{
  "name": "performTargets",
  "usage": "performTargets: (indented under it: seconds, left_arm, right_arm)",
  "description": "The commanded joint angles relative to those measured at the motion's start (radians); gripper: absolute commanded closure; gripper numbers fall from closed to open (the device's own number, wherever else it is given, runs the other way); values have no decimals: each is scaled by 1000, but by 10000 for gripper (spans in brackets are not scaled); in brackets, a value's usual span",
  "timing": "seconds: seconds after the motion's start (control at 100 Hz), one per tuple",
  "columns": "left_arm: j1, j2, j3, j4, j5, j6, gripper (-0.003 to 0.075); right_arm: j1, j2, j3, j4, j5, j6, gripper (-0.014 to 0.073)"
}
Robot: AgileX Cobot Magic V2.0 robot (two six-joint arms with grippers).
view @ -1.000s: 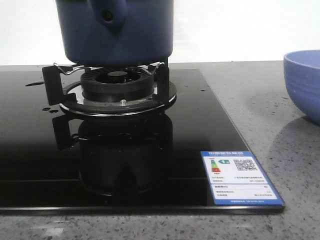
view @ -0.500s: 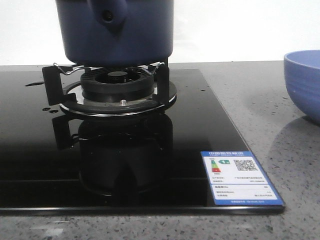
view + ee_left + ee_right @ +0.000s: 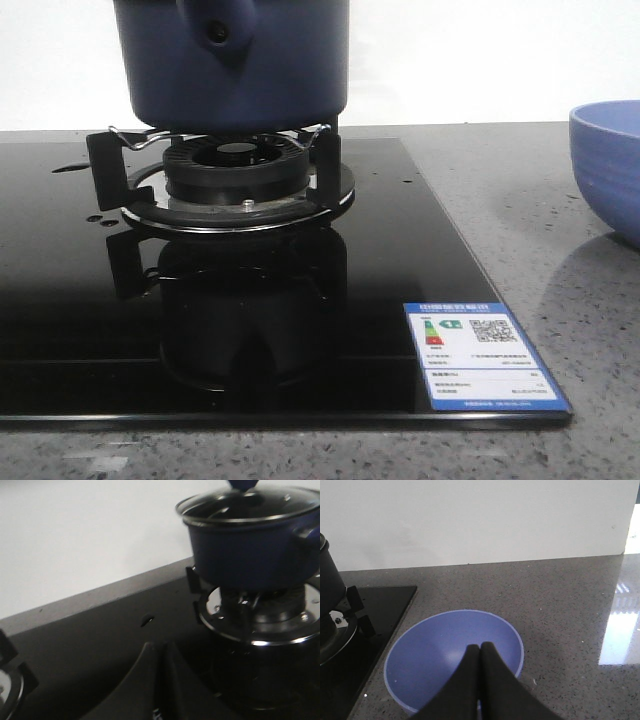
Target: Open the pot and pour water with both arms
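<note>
Your left gripper (image 3: 159, 680) was pressed closed and empty at the bottom of its wrist frame, the pot (image 3: 252, 540) well apart at upper right, lidded, resting on the burner stand (image 3: 225, 170) for support. Your right gripper (image 3: 480, 680), likewise closed, hovered over the bowl (image 3: 420, 665).

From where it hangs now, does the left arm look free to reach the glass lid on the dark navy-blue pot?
Probably yes. In the left wrist view, nothing stands between the shut left gripper and the lidded pot on its burner stand; the glass lid is exposed from above.
</note>
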Motion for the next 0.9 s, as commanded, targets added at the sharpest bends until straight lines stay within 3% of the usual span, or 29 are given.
performTargets:
  seconds: [0.0,0.15,0.32,0.55,0.89]
  left_arm:
    - [31,-37,25,248,-91,-285,741]
    - [116,-170,177,257,-193,-360,741]
    - [174,-302,320,261,-194,-460,741]
    - [220,-359,316,259,106,-465,741]
    - [231,-359,316,196,102,-465,741]
  right_arm:
    - [4,9,-23,0,-74,-13,657]
    - [4,9,-23,0,-74,-13,657]
    - [4,9,-23,0,-74,-13,657]
    - [4,9,-23,0,-74,-13,657]
    - [4,9,-23,0,-74,-13,657]
